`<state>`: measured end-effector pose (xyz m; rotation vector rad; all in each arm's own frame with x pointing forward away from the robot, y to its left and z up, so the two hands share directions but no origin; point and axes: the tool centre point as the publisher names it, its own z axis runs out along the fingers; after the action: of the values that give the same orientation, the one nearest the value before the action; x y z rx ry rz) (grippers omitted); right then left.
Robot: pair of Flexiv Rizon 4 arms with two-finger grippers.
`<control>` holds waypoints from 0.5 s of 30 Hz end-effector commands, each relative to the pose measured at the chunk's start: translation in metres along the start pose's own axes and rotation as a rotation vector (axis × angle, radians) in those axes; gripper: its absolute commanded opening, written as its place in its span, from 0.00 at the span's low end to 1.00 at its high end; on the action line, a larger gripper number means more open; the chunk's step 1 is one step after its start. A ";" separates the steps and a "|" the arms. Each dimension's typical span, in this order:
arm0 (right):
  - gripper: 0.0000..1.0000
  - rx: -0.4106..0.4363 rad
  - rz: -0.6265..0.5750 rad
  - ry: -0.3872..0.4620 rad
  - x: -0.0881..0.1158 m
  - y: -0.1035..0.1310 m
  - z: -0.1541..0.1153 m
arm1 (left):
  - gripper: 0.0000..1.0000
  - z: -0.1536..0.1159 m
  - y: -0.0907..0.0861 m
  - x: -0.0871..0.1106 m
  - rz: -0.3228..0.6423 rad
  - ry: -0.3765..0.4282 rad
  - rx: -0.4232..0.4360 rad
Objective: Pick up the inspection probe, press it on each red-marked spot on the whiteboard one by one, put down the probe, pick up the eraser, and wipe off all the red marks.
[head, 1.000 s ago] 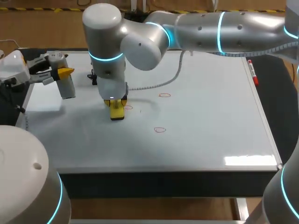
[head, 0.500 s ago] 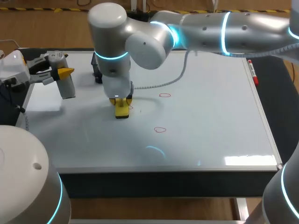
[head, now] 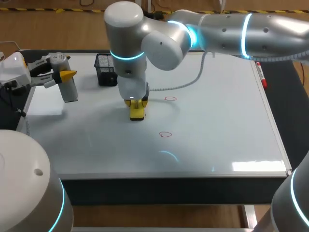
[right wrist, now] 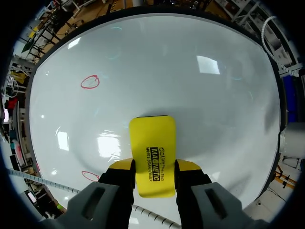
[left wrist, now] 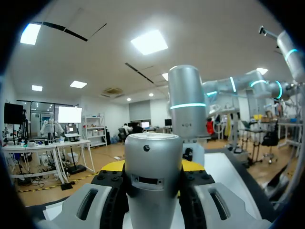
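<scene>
Between the yellow tips of the right end effector (right wrist: pixel 155 167) sits the yellow eraser (right wrist: pixel 152 143), clamped from both sides, and its flat face rests on the whiteboard (head: pixel 217 121). Just ahead of the eraser the board looks clean. One red mark (head: pixel 170 98) lies a little beyond it toward the far side, and a second red mark (head: pixel 165 134) lies nearer the front edge. Both are small drawn rings and neither is touched by the eraser now.

At the left edge of the board, the left end effector (left wrist: pixel 152 174) is closed around the inspection probe (left wrist: pixel 153 148), a silver cylinder standing upright.

I judge that the wiping stage is in hand. The pressing part looks finished, although the probe is not released by the left arm as the task sentence would suggest. What is left, as far as I can see, is to wipe these two red marks. I cannot tell whether some faint traces hide under the right arm.
</scene>
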<state>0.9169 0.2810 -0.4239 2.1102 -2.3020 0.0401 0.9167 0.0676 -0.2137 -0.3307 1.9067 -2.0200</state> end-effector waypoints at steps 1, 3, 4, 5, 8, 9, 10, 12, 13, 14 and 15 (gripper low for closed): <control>0.00 0.003 0.000 -0.010 0.015 -0.003 -0.001 | 0.00 0.000 -0.001 0.001 0.001 -0.001 0.000; 0.00 0.003 -0.001 -0.014 0.017 -0.004 -0.005 | 0.00 0.000 -0.001 0.001 0.001 -0.001 0.000; 0.00 0.003 -0.007 -0.016 0.018 -0.004 -0.008 | 0.00 0.000 -0.001 0.001 0.001 -0.001 0.000; 0.00 0.000 -0.016 -0.017 0.019 -0.005 -0.011 | 0.00 0.000 -0.001 0.001 0.001 -0.001 0.000; 0.00 -0.006 -0.030 -0.030 0.026 -0.009 -0.023 | 0.00 0.000 -0.001 0.001 0.001 -0.001 0.000; 0.00 -0.010 -0.039 -0.033 0.029 -0.011 -0.027 | 0.00 0.000 -0.001 0.001 0.001 -0.001 0.000; 0.00 -0.009 -0.041 -0.034 0.032 -0.012 -0.030 | 0.00 0.000 -0.001 0.001 0.001 -0.001 0.000; 0.00 -0.019 -0.047 -0.044 0.039 -0.017 -0.035 | 0.00 0.000 -0.001 0.001 0.001 -0.001 0.000; 0.00 -0.013 -0.045 -0.043 0.042 -0.020 -0.037 | 0.00 0.000 -0.001 0.001 0.001 -0.001 0.000; 0.00 -0.013 -0.043 -0.046 0.045 -0.022 -0.039 | 0.00 0.000 -0.001 0.001 0.001 -0.001 0.000; 0.00 -0.013 -0.041 -0.048 0.048 -0.024 -0.040 | 0.00 0.000 -0.001 0.001 0.001 -0.001 0.000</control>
<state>0.9368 0.2489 -0.3936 2.1613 -2.2736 -0.0076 0.9166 0.0677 -0.2137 -0.3308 1.9066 -2.0200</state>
